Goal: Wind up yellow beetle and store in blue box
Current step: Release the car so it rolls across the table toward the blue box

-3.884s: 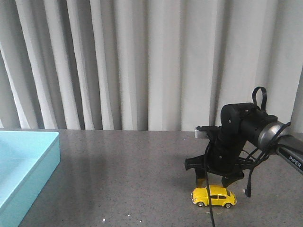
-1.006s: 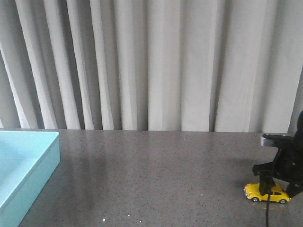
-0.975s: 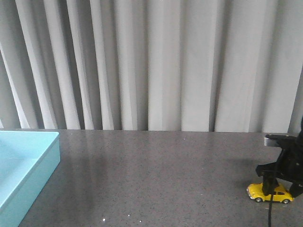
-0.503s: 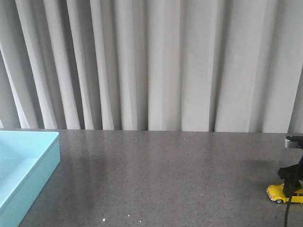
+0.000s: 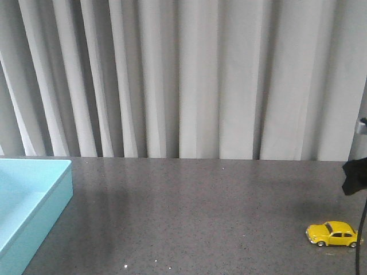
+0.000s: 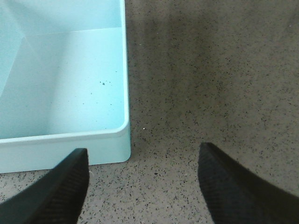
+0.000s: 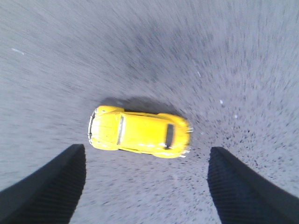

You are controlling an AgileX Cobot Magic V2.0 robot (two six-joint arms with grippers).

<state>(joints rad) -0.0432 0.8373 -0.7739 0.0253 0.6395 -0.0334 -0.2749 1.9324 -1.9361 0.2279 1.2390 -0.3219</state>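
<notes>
The yellow beetle (image 5: 334, 234) stands on its wheels on the dark speckled table, far right, with nothing touching it. In the right wrist view the beetle (image 7: 140, 132) lies just beyond my right gripper (image 7: 145, 186), which is open and empty above the table; the picture is motion-blurred. Only a black part of that arm (image 5: 354, 176) shows at the front view's right edge, above the car. The blue box (image 5: 34, 200) sits at the far left. My left gripper (image 6: 142, 186) hangs open and empty beside the blue box's corner (image 6: 122, 135).
A grey pleated curtain (image 5: 183, 80) closes off the back of the table. The blue box's inside (image 6: 60, 84) holds only a few dark specks. A black cable (image 5: 361, 240) hangs by the car at the right edge.
My right gripper pulled the beetle rightward across the table, then let go and rose toward the right edge. The car now stands free, slightly further left than half a second ago.
</notes>
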